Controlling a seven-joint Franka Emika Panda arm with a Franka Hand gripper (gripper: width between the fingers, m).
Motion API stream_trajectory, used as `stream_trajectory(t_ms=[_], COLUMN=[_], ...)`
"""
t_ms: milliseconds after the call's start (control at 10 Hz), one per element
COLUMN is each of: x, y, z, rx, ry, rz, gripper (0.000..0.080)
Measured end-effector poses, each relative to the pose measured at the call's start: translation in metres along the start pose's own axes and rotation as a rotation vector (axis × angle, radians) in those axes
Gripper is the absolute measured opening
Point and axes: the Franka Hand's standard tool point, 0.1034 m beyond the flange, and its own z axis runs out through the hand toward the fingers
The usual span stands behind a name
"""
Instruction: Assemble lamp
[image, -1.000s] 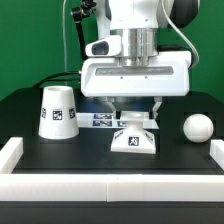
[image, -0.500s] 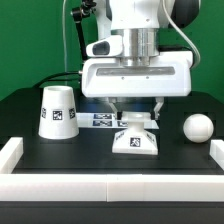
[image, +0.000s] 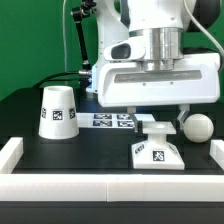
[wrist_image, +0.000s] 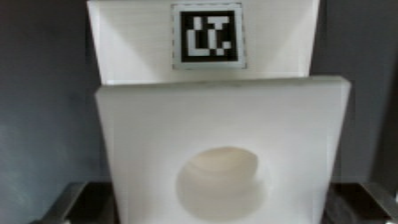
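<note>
Green backdrop is noted behind the black tabletop (image: 90, 150). At lower right of the frame, the square base (image: 157, 153) is pinched at its raised top by the end effector (image: 160, 118), with fingers set against either side. The shade (image: 57, 110) is stood at left. The bulb (image: 197, 126) is found at right, near the base. The marker board (image: 112, 120) is seen at centre.

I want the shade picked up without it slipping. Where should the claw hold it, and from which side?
Come straight down from above and close on opposite walls of the shade, a little below its narrow top. It stands upright with the wide end down and tapers upward, so the upper part is probably the slimmest place to span. Its sides look free to reach. Gripping too near the top risks sliding off the taper.
</note>
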Motion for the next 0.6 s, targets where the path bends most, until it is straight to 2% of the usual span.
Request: stream_trajectory(t_ms=[400,600], x=[0.042,0.054], y=[-0.014,-0.026], z=[0.007,0.009], rx=[0.013,0.022], ry=[0.066,0.073], rz=[-0.027,-0.027], gripper=[0.0537,0.0537])
